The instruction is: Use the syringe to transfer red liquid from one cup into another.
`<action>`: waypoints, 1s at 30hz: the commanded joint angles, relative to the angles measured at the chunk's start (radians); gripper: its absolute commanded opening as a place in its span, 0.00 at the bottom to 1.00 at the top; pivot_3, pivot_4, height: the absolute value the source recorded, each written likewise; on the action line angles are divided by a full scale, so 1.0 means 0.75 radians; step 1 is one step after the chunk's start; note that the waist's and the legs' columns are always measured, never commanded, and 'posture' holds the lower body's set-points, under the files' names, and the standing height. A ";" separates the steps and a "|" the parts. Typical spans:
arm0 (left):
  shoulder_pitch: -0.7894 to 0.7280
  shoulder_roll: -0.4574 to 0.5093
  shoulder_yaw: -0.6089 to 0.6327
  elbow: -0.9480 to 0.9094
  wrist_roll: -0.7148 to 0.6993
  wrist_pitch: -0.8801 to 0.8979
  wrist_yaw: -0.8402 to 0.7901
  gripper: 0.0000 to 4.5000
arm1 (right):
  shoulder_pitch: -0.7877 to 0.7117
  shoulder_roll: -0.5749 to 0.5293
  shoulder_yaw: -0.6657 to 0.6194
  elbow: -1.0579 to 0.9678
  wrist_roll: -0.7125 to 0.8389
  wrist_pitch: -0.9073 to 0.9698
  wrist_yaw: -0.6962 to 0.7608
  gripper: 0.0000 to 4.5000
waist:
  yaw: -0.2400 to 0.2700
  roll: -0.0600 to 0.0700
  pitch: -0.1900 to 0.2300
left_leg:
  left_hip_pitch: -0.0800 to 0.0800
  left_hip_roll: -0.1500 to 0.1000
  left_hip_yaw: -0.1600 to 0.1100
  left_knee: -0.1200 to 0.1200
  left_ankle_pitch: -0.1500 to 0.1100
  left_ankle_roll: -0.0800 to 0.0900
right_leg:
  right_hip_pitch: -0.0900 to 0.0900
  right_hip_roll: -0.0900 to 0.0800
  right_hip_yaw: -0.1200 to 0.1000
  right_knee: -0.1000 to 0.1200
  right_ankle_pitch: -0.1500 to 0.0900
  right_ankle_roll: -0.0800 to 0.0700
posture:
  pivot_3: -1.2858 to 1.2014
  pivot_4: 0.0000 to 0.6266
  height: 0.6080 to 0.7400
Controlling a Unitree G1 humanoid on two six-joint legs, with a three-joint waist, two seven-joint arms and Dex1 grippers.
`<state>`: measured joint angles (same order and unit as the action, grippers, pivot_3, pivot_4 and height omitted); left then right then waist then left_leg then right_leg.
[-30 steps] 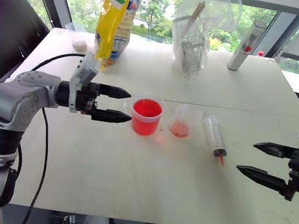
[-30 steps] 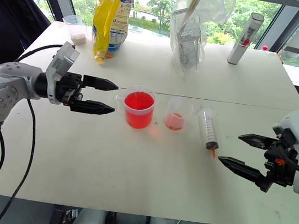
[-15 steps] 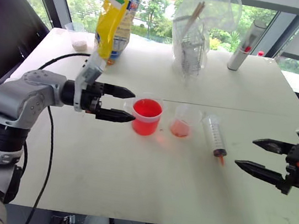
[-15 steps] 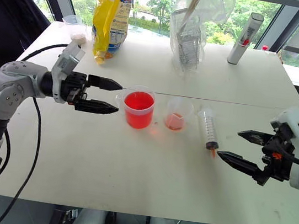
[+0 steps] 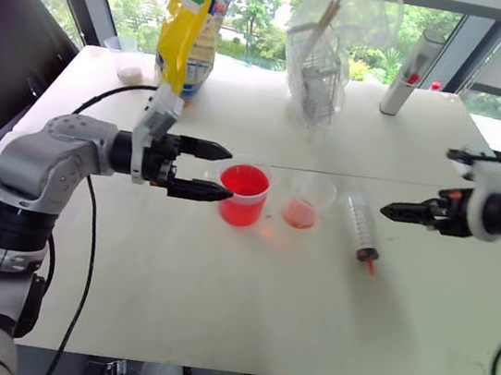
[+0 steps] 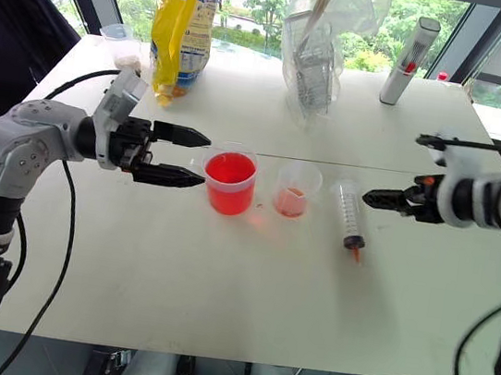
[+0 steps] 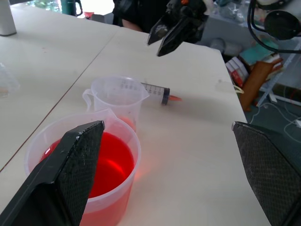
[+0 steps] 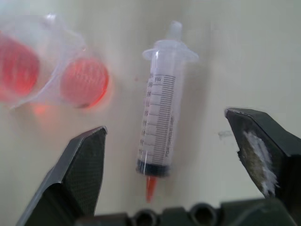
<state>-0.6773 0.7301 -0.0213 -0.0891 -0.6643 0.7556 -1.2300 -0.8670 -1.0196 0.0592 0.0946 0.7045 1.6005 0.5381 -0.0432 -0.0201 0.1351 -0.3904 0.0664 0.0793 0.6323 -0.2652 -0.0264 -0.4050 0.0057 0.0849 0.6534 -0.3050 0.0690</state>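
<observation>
The clear syringe lies flat on the white table, its orange tip toward the front edge. To its left stands the small, faintly pink cup. Left of that is the wider cup, holding bright red liquid nearly to its rim. My left gripper is open and level, its fingertips just left of the wide cup, close to its rim. My right gripper hangs open above the table, right of the syringe and angled down at it. In the right wrist view the syringe shows between the fingers.
Along the far edge stand a yellow snack bag, a clear plastic bag of items, a grey-white cylinder and a small cup of white stuff. A black cable trails over the left side.
My right gripper has moved from just right of the syringe toward the far side and slightly left, and has rolled. The left gripper has kept its place by the wide cup.
</observation>
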 commanded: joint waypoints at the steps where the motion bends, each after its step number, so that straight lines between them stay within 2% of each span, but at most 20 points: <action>1: 0.013 0.020 0.041 -0.063 -0.012 -0.007 0.019 1.00 | -0.106 0.026 0.154 0.135 -0.077 0.019 -0.007 0.97 | 0.004 0.000 0.000 | -0.001 0.000 0.000 0.000 0.000 0.000 | -0.001 0.000 0.000 0.000 0.000 0.000 | 0.52 0.24 0.99; 9: 0.093 0.050 0.098 -0.167 -0.055 0.042 0.093 1.00 | -0.219 0.191 0.420 0.383 -0.239 -0.073 0.098 0.97 | 0.003 0.000 0.000 | -0.002 0.000 0.000 0.000 0.000 0.000 | -0.001 0.000 -0.001 0.000 0.000 0.000 | 0.52 0.24 0.99; 19: 0.144 0.075 0.140 -0.244 -0.103 0.082 0.164 1.00 | -0.316 0.367 0.594 0.756 -0.489 -0.320 0.267 0.97 | -0.004 -0.002 -0.001 | 0.000 0.000 0.000 0.004 0.000 0.000 | 0.000 0.001 -0.002 0.006 0.000 0.000 | 0.52 0.24 0.99; 28: 0.166 0.086 0.151 -0.270 -0.124 0.086 0.199 1.00 | -0.371 0.486 0.650 0.975 -0.697 -0.449 0.395 0.97 | -0.011 -0.006 -0.004 | 0.006 0.000 -0.001 0.009 0.000 0.000 | 0.008 0.001 -0.002 0.006 0.001 -0.001 | 0.52 0.24 0.99; 30: 0.166 0.087 0.149 -0.269 -0.124 0.081 0.203 1.00 | -0.370 0.505 0.665 0.986 -0.734 -0.467 0.425 0.86 | -0.013 -0.007 -0.005 | 0.008 0.000 -0.001 0.010 0.000 0.000 | 0.011 0.001 -0.002 0.006 0.000 -0.001 | 0.52 0.24 0.99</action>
<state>-0.5485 0.7830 0.0612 -0.2591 -0.7454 0.8237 -1.0809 -1.1516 -0.6611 0.5378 0.8109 0.1773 1.2728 0.8384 -0.0529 -0.0257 0.1317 -0.3845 0.0666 0.0785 0.6402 -0.2654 -0.0264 -0.3968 0.0062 0.0831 0.6579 -0.3047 0.0684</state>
